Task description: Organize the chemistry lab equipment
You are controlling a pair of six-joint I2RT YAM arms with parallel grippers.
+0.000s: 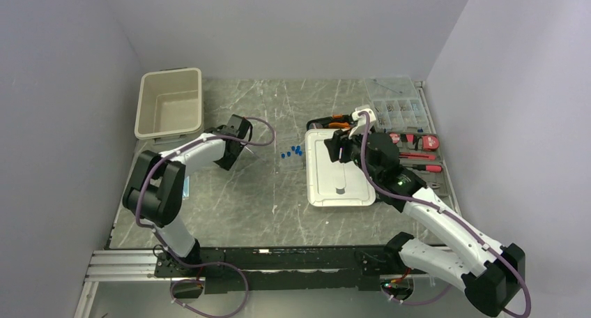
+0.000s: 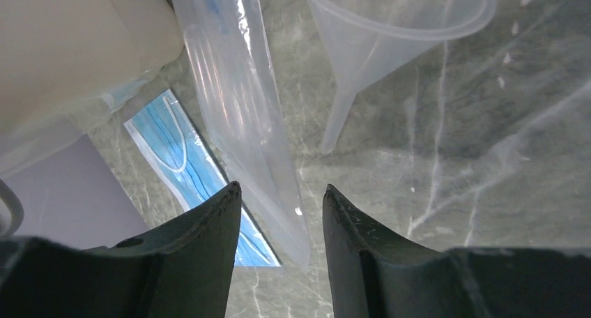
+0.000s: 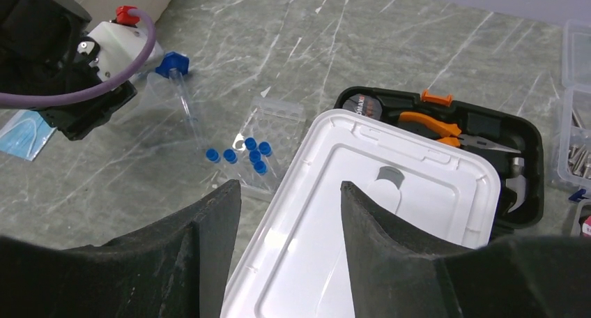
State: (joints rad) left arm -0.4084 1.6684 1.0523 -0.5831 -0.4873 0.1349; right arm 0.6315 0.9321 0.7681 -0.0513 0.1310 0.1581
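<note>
A clear conical tube [image 2: 240, 116] lies on the table with its pointed tip between my left gripper's [image 2: 280, 189] open fingers, not clamped. A clear funnel [image 2: 390, 25] lies just beyond it. Several tiny blue caps [image 3: 244, 154] sit on a flat clear perforated rack [image 3: 275, 133]; they also show in the top view [image 1: 291, 152]. A clear tube with a blue cap [image 3: 178, 77] lies beside the left gripper [image 1: 240, 149]. My right gripper [image 3: 289, 185] is open and empty above the white lid [image 3: 376, 213], right of the caps.
A beige bin [image 1: 171, 102] stands at the back left. A packaged blue face mask [image 2: 185, 168] lies by the left gripper. The black case of orange-handled tools [image 3: 453, 126] is behind the white lid [image 1: 338, 171]. A clear parts box [image 1: 397, 109] and red tools [image 1: 418, 150] are at the right.
</note>
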